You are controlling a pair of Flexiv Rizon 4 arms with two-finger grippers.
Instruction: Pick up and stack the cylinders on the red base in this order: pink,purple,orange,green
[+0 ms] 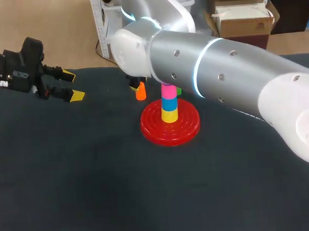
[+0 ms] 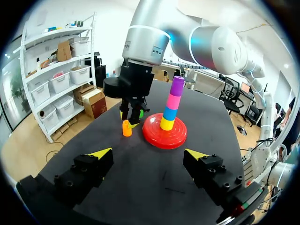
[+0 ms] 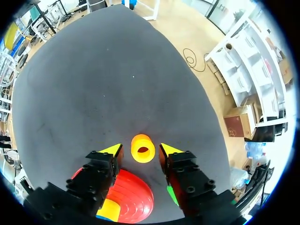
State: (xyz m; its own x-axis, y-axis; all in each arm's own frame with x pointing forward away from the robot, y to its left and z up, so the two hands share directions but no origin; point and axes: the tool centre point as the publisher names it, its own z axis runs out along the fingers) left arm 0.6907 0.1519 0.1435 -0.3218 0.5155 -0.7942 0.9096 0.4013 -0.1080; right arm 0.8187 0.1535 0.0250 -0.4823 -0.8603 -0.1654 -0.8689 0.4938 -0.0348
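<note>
- Right up against the head camera is my right arm (image 1: 219,65), a fat silver tube reaching in across the table to the far side of the stack.
- The dark cloth table (image 1: 96,191) is under everything.
- The round, ridged red plastic base (image 1: 170,126) sits about mid-table.
- The cylinder stack (image 2: 169,105) stands upright on the base, and from the bottom it reads yellow, blue, pink, purple. So I'd say pink and purple are done and orange is the step in hand.
- The left gripper (image 2: 147,153) is parked well off to the side, spread wide, with nothing in it.
- The right gripper (image 3: 141,151) is open and straddling the next piece. There's a yellow tip on each side and a sliver of gap on both.
- The small orange hollow cylinder (image 2: 126,129) stands on the cloth just beside the base, between those tips. The next move looks like pinch it, lift it straight up, carry it over and seat it on the purple.
- The small green cylinder (image 1: 178,92) is peeking out behind the stack, mostly hidden. It goes on last.
</note>
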